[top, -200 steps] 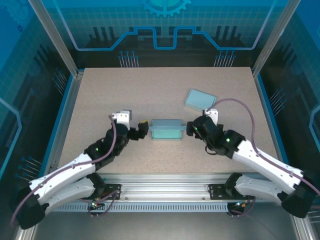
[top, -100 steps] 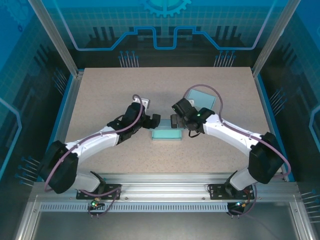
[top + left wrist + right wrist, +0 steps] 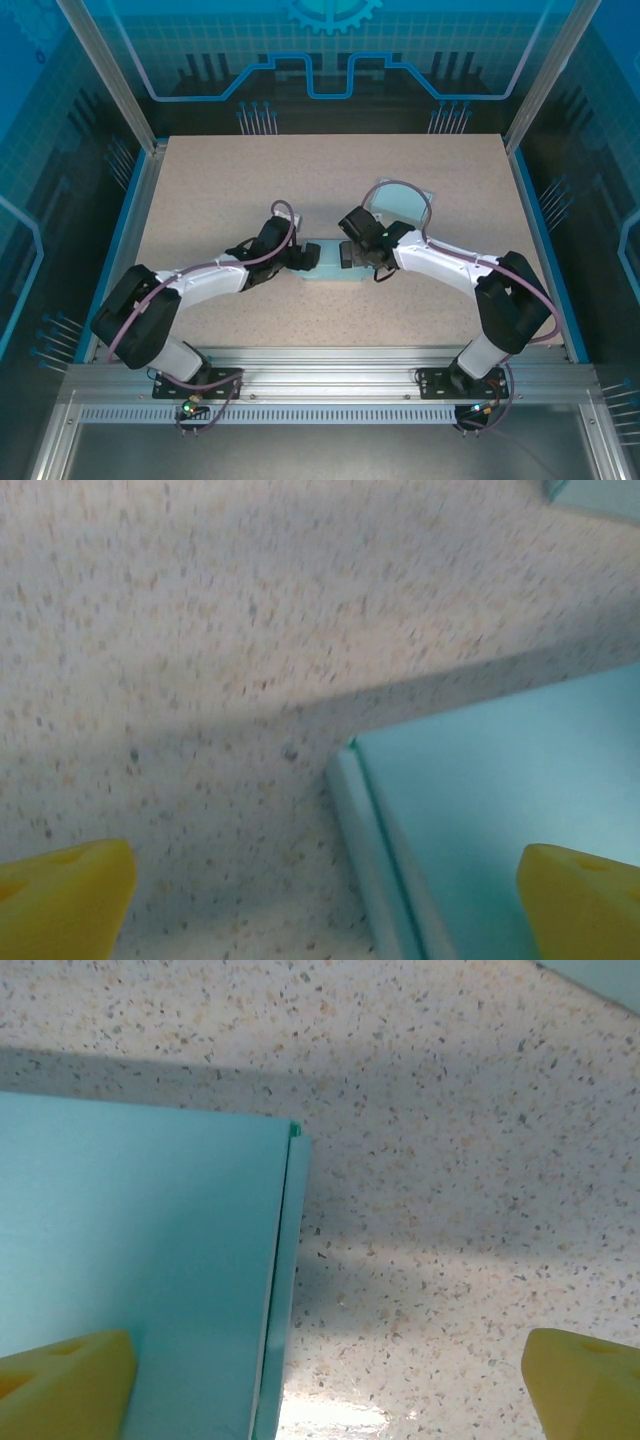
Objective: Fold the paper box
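Top external view, teal paper box (image 3: 328,272) between left pincer (image 3: 308,258) and right pincer (image 3: 347,254), both spread wide

I'm looking down at a speckled beige table (image 3: 220,190) with a blue strip along its left and right sides. Two things lie on it. A teal box (image 3: 328,270) sits flat near the middle, a little toward the near edge, its long side running left to right. Through the wrist cameras I see its smooth upper face and a narrow folded rim along each end, with a soft shadow on the tabletop beside it. A flat teal piece (image 3: 400,200) lies farther back and to the right, apart from the box and turned at a slight angle.
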`<action>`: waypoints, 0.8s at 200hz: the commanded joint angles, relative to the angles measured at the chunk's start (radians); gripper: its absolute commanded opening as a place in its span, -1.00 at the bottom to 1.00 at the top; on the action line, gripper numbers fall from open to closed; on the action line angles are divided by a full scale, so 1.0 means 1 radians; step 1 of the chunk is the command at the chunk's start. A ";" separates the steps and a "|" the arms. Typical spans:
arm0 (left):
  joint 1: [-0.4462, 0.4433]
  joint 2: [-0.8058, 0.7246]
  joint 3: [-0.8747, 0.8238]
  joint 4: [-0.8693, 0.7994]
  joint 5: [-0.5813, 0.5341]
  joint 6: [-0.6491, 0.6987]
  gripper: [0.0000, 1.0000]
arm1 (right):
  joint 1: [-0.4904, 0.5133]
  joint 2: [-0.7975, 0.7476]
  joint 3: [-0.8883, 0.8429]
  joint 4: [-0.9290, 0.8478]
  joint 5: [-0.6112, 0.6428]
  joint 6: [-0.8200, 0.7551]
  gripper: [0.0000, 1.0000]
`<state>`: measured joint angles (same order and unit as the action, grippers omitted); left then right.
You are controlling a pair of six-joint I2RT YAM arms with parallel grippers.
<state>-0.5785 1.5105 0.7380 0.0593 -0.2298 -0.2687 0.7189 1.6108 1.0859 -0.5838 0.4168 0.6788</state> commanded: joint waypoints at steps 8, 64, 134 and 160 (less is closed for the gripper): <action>0.011 0.029 -0.049 0.046 0.004 -0.070 0.98 | -0.012 0.021 -0.036 0.016 -0.015 0.033 1.00; 0.012 0.064 -0.089 0.086 0.013 -0.148 0.96 | -0.012 0.042 -0.087 0.058 -0.024 0.053 1.00; 0.014 0.076 -0.128 0.111 0.020 -0.194 0.67 | -0.012 0.065 -0.143 0.115 -0.048 0.083 1.00; 0.013 0.066 -0.132 0.118 0.048 -0.202 0.59 | -0.012 0.040 -0.151 0.133 -0.063 0.082 1.00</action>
<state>-0.5777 1.5589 0.6365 0.2165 -0.2100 -0.4545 0.7189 1.6386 0.9749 -0.4294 0.3813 0.7517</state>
